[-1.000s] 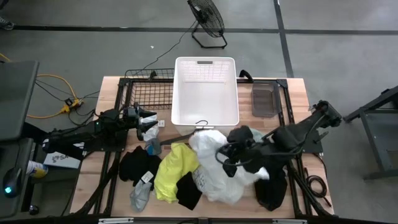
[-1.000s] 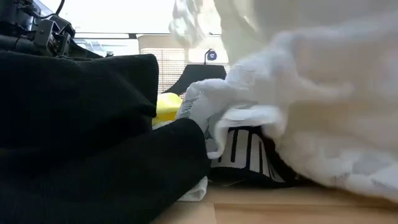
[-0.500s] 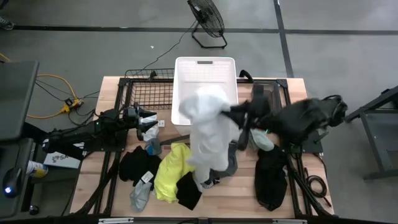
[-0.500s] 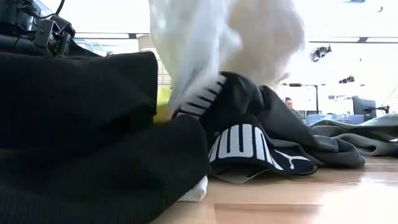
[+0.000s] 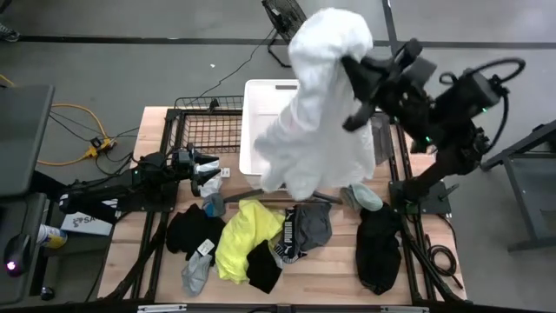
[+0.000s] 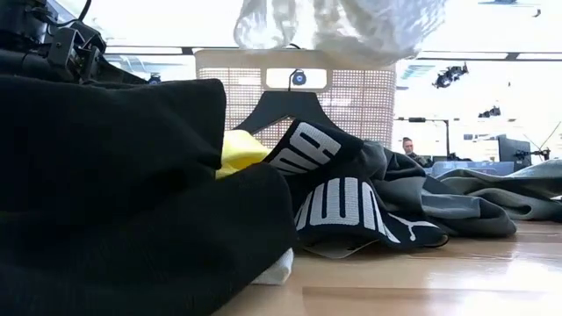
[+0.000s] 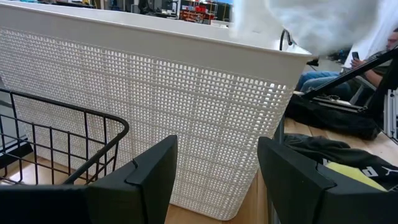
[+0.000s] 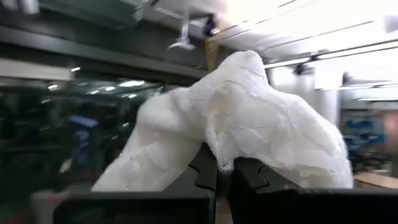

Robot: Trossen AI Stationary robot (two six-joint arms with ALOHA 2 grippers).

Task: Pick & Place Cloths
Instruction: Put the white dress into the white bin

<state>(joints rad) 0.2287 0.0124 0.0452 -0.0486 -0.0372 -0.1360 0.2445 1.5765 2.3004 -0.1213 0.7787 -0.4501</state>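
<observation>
Right arm: raised high above the desk's far right part, elbow bent, wrist turned toward the basket. Right gripper (image 5: 354, 80) clenched on the large white lacy garment (image 5: 320, 113), which hangs in a long drape over the white slatted basket (image 5: 261, 113) (its lower hem overlaps the basket's near rim in the low view).

Left arm: lying low along the desk's left edge. Left gripper (image 5: 208, 167) released, fingers (image 7: 152, 171) parted and holding nothing, facing the basket's left wall just beside the black wire rack (image 5: 204, 130).

Desk (image 5: 156, 122): basket at the far centre; bare wood along the far left corner and along the near edge between the piles.

Remaining cloths, near half of the desk:
- black garment (image 5: 378, 252), near right edge, folded in a long heap;
- neon yellow garment (image 5: 241, 239), near centre;
- black cloth (image 5: 193, 230), left of the yellow one;
- dark grey and black briefs (image 5: 306, 228), right of the yellow one, white block lettering on the waistband ("PUMA" can be made out in the low view);
- small grey cloth (image 5: 195, 274), near left edge;
- pale cloth (image 5: 360, 197), just under the hanging hem.

Dark hanger (image 6: 294, 105): propped before the basket.
</observation>
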